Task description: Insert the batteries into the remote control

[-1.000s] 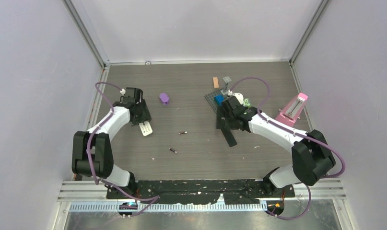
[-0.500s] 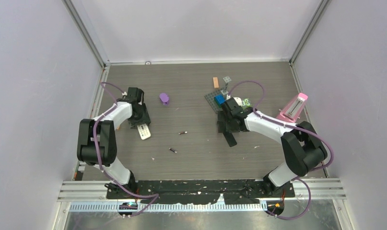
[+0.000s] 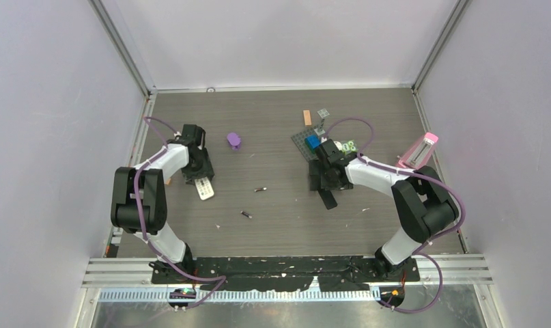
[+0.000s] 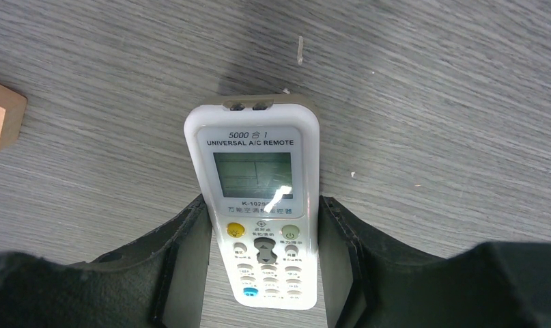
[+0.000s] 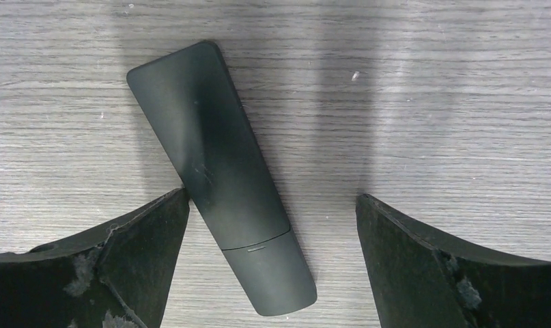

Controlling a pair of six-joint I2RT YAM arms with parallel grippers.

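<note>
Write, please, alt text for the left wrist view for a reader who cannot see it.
A white remote labelled UNIVERSAL A/C REMOTE lies face up on the grey wood-grain table, its button end between the left gripper's two dark fingers; whether they clamp it is unclear. A small wooden block sits at the left edge.

the white remote (image 4: 255, 205) carries print on its face. above the screen (image 4: 252, 175), in dark letters: "5000 合 1", and under that "universal a/c remote". just below the screen a model code begins "k-102", its end lost in glare. the labels by the buttons (image 4: 264, 260) are too small to read.
</note>
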